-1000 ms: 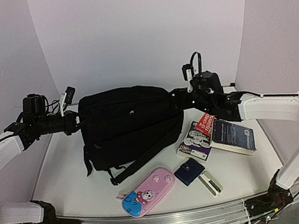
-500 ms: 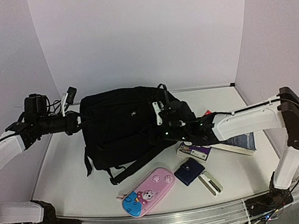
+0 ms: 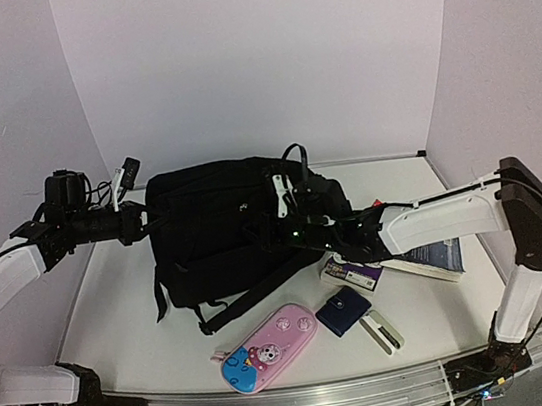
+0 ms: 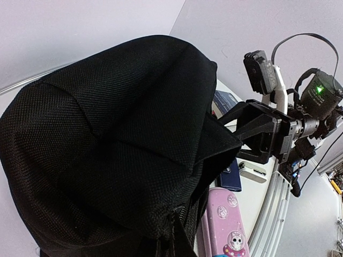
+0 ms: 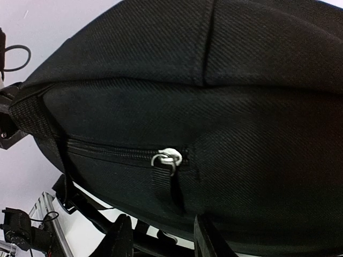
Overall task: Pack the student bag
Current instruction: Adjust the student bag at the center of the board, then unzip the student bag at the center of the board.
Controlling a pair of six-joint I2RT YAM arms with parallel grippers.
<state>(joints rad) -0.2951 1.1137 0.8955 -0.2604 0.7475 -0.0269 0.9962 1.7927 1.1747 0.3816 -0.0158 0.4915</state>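
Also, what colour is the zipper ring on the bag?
The zipper ring on the bag is silver; right wrist view shows it best.

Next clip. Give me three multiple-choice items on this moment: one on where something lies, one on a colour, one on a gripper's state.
1. Where does the pink pencil case lie?
A. on the table in front of the student bag, left of the wallet
B. on top of the bag
C. inside the bag

2. What colour is the wallet?
A. red
B. yellow
C. navy

3. How do the jaws of the right gripper stand?
A. shut on a water bottle
B. apart, close to the bag's zipper pull
C. shut on the pencil case

Answers:
1 A, since the top view shows the case flat on the table, nearer the arm bases than the bag.
2 C, since its flap shows dark blue.
3 B, since the right wrist view shows both fingers spread, with the pull just beyond them.
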